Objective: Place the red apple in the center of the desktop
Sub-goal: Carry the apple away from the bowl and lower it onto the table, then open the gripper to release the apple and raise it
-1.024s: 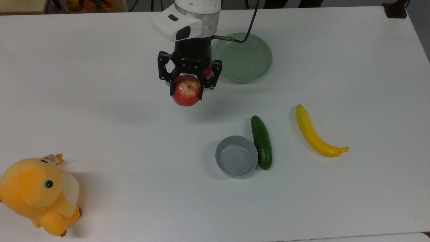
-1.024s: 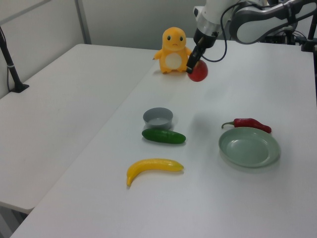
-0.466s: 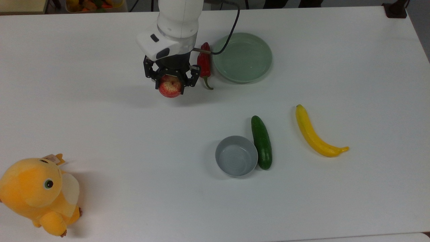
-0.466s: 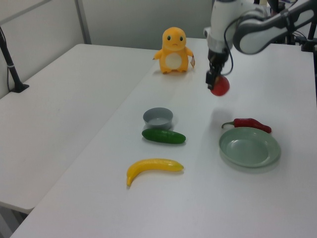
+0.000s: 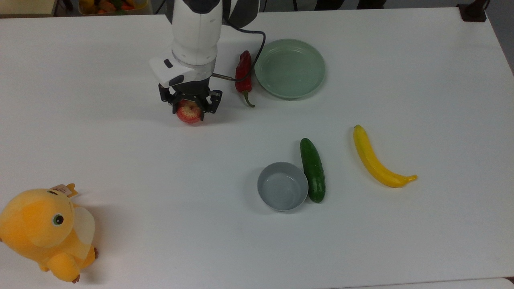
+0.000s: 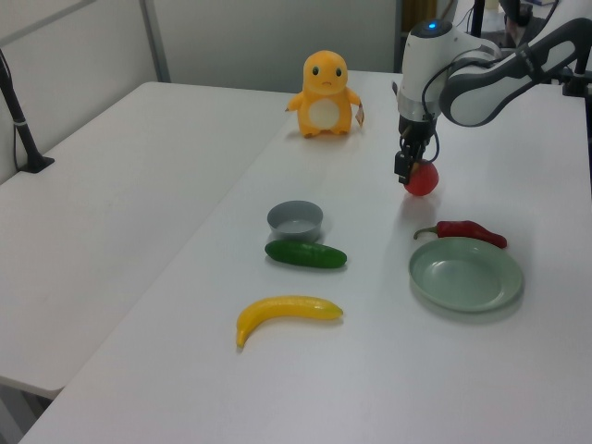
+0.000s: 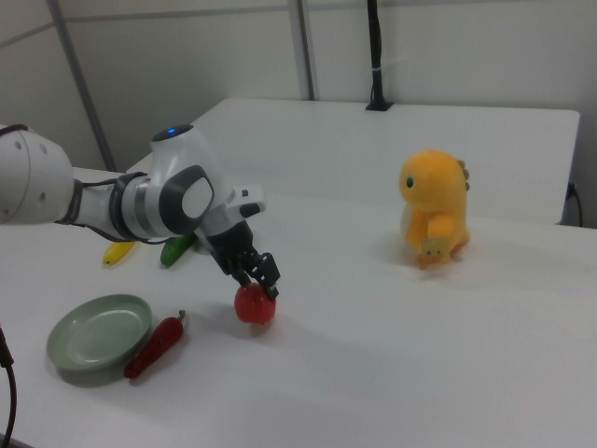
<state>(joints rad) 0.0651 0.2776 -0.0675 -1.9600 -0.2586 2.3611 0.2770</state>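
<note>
- The hand [image 5: 189,105] is gripping the red apple [image 5: 188,113] from above, its black fingers [image 5: 174,105] closing on either side of the fruit.
- The apple is sitting low at the white table [image 5: 120,168], with its shadow right beneath it; whether it is touching the surface cannot be told.
- In the top view it is lying left of the table's middle, toward the far edge.
- The red chili pepper [image 5: 243,75] is lying near the apple on the top view's right, just beside the green plate [image 5: 290,68].
- The grey bowl [image 5: 282,186] is touching the cucumber [image 5: 313,169], well apart from the apple on the near side, with the banana [image 5: 378,160] further right.
- The yellow plush toy [image 5: 46,232] is sitting at the near left corner in the top view.
</note>
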